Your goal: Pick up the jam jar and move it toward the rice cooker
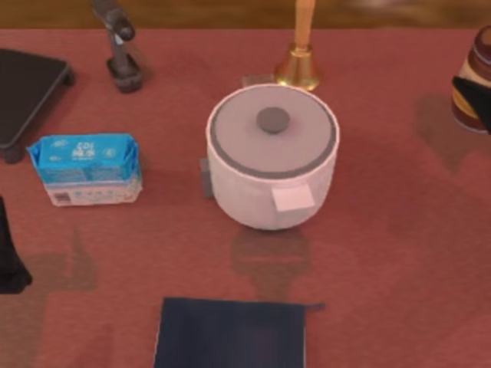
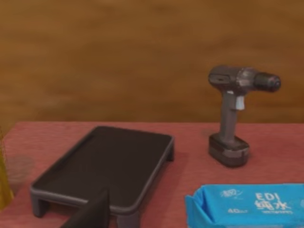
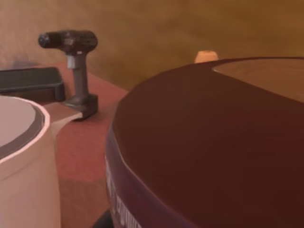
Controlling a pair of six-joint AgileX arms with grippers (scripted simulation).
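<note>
The jam jar hangs at the far right edge of the top view, its shadow lying apart from it on the table. My right gripper is shut on the jar, a dark finger crossing its yellow-orange label. In the right wrist view the maroon lid fills most of the picture, with a dark finger at the jar's side. The white rice cooker stands mid-table, well to the jar's left, and its rim shows beside the jar. My left gripper is parked open at the left edge.
A brass handbell rises just behind the cooker. A grey drill and a black tray sit at the back left. A blue tissue pack lies left of the cooker, and a dark blue pouch at the front edge.
</note>
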